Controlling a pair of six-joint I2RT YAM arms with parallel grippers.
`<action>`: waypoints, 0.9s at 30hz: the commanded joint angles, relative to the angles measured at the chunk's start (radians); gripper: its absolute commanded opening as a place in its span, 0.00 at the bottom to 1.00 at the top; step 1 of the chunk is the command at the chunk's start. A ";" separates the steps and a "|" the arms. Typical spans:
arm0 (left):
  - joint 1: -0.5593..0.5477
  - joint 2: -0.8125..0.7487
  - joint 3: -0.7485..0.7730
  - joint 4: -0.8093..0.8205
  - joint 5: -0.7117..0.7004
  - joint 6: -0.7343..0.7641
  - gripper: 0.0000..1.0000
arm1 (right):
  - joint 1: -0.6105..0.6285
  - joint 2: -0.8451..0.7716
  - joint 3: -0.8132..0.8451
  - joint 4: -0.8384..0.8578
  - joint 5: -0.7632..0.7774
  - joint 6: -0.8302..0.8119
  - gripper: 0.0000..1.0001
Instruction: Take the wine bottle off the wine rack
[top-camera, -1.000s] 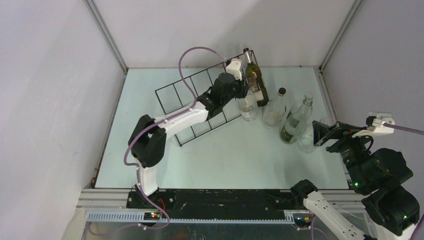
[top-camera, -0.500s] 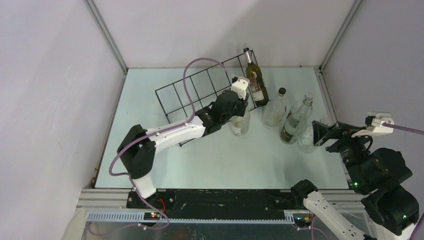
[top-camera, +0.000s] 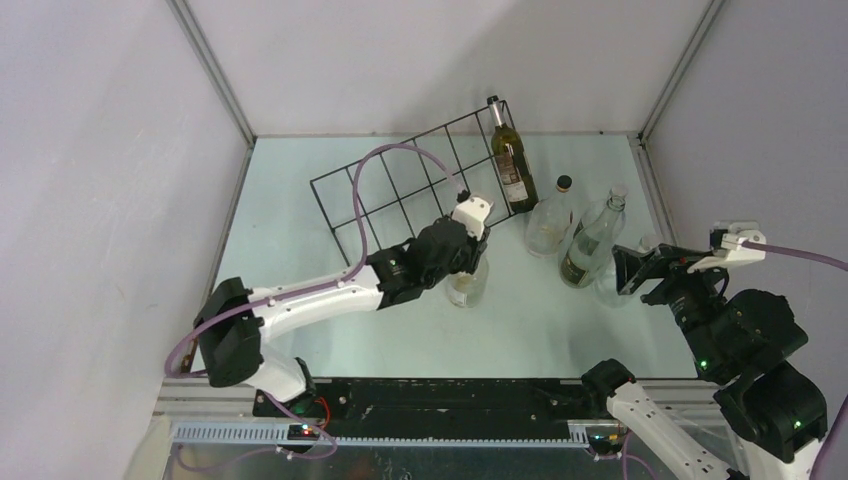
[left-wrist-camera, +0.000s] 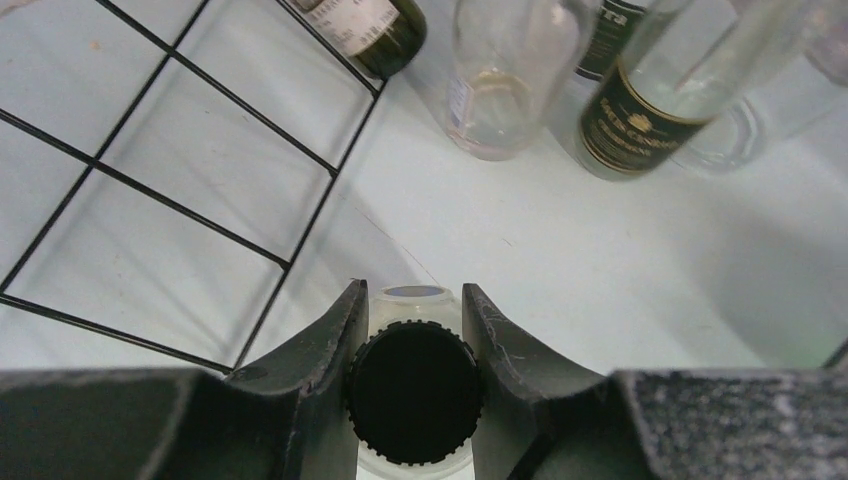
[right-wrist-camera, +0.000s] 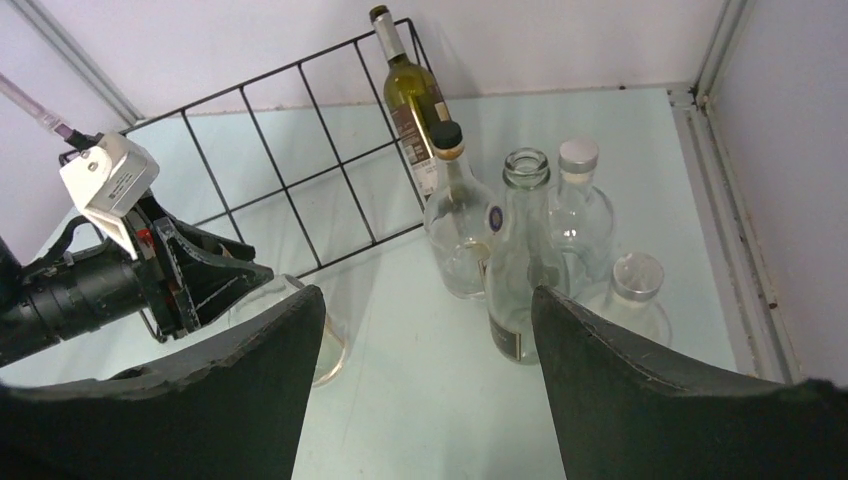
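The left jaws stand narrow, pinched on either side of the black cap (left-wrist-camera: 415, 405) of a clear bottle (top-camera: 467, 287), gripping it at the neck from above. That bottle hangs or stands upright just in front of the wine rack (top-camera: 400, 185), outside its wires; whether its base touches the table (top-camera: 560, 330) I cannot tell. The rack lies on the table with every compartment in view bare except the far right end, where a dark green wine bottle (top-camera: 512, 165) lies along the cross wires, its neck rising past the top wire.

Right of the rack, free on the table, stand a black-capped clear bottle (top-camera: 549, 222), a labelled clear bottle (top-camera: 590, 240) and a squat clear one (right-wrist-camera: 636, 290), close together.

The right jaws stand wide apart with nothing between them, held up at the right side, well away from the rack.

As I judge it, the gripped bottle is already off the rack; left is to set it down and let go, and the green bottle has not yet been taken out
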 joint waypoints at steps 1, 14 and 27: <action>-0.071 -0.098 -0.014 -0.012 -0.048 -0.057 0.00 | 0.003 0.020 -0.022 0.034 -0.098 -0.051 0.78; -0.242 -0.199 -0.097 -0.089 -0.165 -0.122 0.20 | 0.003 0.041 -0.081 0.090 -0.265 -0.084 0.78; -0.259 -0.225 -0.140 -0.068 -0.226 -0.172 0.90 | 0.003 0.060 -0.125 0.139 -0.325 -0.080 0.80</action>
